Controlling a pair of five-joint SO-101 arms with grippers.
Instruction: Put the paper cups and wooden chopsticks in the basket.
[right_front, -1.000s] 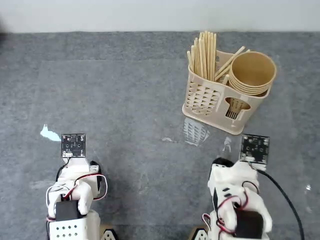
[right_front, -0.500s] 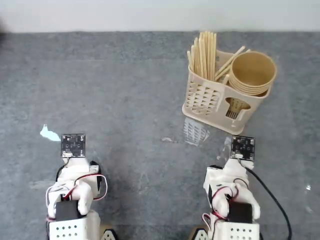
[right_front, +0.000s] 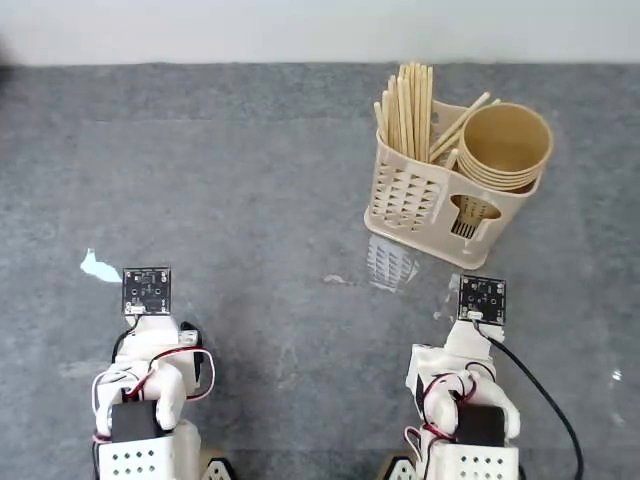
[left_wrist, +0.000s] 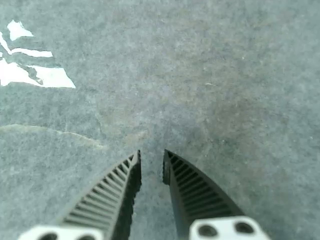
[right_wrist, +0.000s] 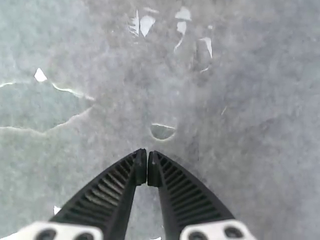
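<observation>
Plainly, the task looks finished. At the near left of the table (right_front: 250, 180), the left gripper (left_wrist: 151, 153) hangs low over bare mat, its jaws a narrow slit apart with nothing between them. Farther right, toward the far edge, stands the basket (right_front: 410, 195): the chopsticks (right_front: 412, 100) stand bundled upright in its left compartment, a few leaning toward the nested cups (right_front: 505, 150) in the right one. No cup or chopstick lies loose on the mat. The right gripper (right_wrist: 147, 152) sits on the near side of the basket, well apart from it, jaw tips touching and empty. I judge nothing is left to do.
</observation>
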